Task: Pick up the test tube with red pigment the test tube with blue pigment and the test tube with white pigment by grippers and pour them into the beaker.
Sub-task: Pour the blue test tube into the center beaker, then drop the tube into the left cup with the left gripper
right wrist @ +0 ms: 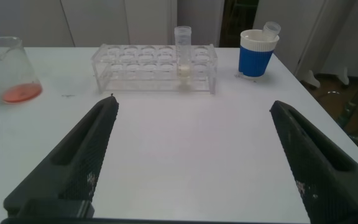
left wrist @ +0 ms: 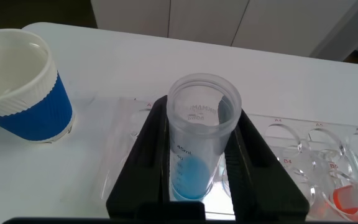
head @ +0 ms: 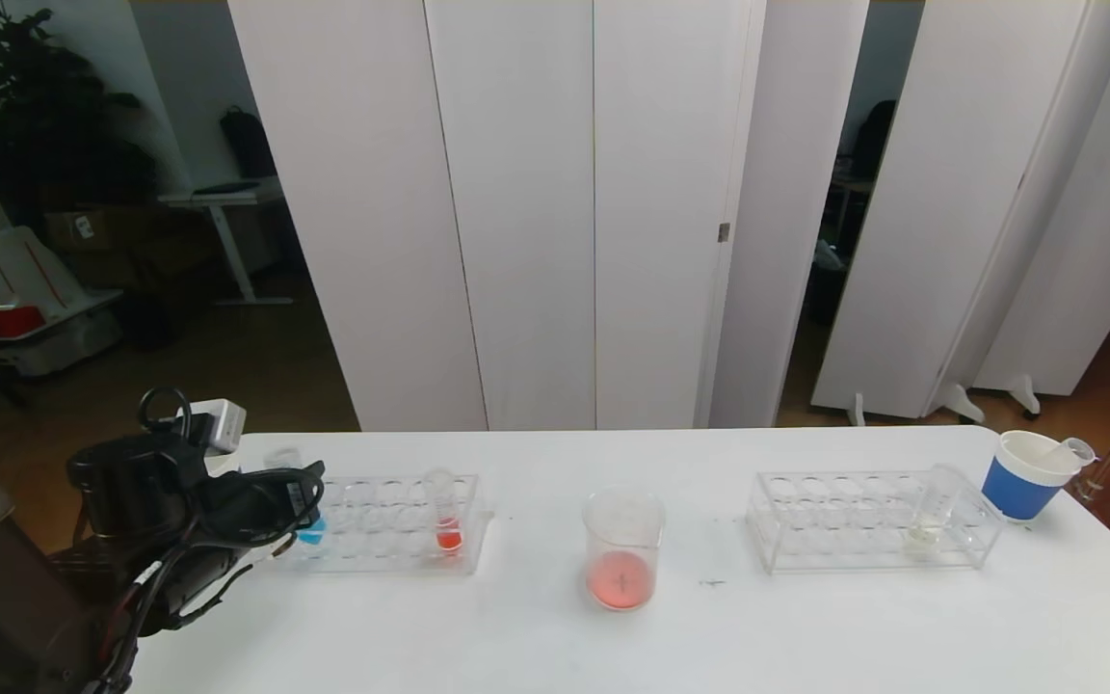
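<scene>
My left gripper (head: 309, 506) is at the left end of the left tube rack (head: 391, 525). Its fingers (left wrist: 148, 158) press both sides of the test tube with blue pigment (left wrist: 197, 155), which stands upright in the rack; the blue liquid shows in the head view (head: 312, 530). A tube with red pigment (head: 446, 525) stands in the same rack. The beaker (head: 622, 549), with red-orange liquid at its bottom, stands mid-table. The test tube with white pigment (head: 931, 511) stands in the right rack (head: 863, 525). My right gripper (right wrist: 192, 104) is open and empty above bare table, in front of that rack (right wrist: 154, 68).
A blue-banded white paper cup (head: 1027, 472) with a small tube in it stands at the far right corner. Another paper cup (left wrist: 17, 87) stands just beside the left rack. The beaker also shows in the right wrist view (right wrist: 5, 68).
</scene>
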You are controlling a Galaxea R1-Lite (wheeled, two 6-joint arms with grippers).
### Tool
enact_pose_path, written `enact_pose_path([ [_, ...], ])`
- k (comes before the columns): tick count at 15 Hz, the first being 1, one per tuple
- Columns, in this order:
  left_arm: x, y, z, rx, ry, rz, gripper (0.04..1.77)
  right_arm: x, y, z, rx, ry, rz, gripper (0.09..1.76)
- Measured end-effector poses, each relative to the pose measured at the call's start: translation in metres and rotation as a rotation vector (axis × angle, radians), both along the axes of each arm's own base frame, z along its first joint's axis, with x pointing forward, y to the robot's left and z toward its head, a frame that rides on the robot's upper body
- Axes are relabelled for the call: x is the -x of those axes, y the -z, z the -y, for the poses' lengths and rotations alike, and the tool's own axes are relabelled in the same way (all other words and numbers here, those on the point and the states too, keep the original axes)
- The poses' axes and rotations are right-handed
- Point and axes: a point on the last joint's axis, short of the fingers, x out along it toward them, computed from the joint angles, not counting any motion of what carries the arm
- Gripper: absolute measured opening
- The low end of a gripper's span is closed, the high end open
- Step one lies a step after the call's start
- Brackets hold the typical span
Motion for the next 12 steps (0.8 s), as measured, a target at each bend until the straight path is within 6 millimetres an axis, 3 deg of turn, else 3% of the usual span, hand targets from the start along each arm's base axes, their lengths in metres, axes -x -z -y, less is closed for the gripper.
enact_pose_path([
  [12, 0.01, -0.033, 0.001, -0.005, 0.01, 0.103, 0.59, 0.0, 0.0, 0.0, 0.0, 0.0, 0.0, 1.75],
])
